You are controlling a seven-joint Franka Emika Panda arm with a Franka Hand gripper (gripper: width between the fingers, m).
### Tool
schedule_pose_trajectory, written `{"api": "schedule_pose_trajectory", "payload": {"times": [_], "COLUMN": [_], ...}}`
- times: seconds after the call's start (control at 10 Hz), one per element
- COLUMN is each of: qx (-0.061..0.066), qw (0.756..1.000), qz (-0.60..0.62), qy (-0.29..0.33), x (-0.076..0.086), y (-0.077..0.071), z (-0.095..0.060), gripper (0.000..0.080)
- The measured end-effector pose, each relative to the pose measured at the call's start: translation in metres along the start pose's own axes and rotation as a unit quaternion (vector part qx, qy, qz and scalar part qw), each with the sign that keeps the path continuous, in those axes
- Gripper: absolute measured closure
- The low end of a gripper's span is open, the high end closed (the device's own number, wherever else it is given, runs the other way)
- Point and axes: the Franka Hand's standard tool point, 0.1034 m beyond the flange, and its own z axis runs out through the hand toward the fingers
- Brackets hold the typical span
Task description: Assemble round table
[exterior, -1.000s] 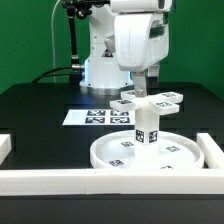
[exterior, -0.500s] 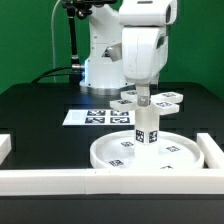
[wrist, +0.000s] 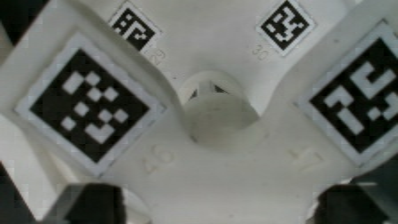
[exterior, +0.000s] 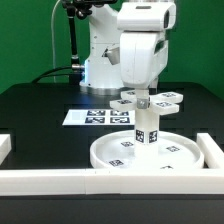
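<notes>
Hanging over foot (exterior: 147, 100) atop leg (exterior: 146, 127) on disc (exterior: 152, 154); gripper still open, closing.

wall (exterior: 30, 30): plain green backdrop | table (exterior: 40, 105): black, matte | white border bars (exterior: 45, 180) along near edge

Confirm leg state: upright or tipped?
Upright. The leg stands vertical at the centre of the round disc, with the cross-shaped foot piece on top.
</notes>
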Motion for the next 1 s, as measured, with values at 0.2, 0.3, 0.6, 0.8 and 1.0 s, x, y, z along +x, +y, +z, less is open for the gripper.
{"api": "schedule_pose_trajectory", "payload": {"times": [0.2,0.3,0.6,0.8,1.0], "qx": [0.000,0.000,0.001,0.006,0.007], "qw": [1.000,1.000,0.997,0.975,0.942], "qz": [0.003,0.022,0.080,0.224,0.336], "qy": [0.000,0.000,0.000,0.003,0.008], "x": [-0.0007,-0.0007,-0.0013,-0.0032,-0.0013], "y": [0.0003,0.0003,0.0003,-0.0005,-0.0011], "z": [0.0000,0.0001,0.0002,0.0008,0.0012], "gripper": [0.0356,0.0356,0.0356,0.0354,0.0354]}}
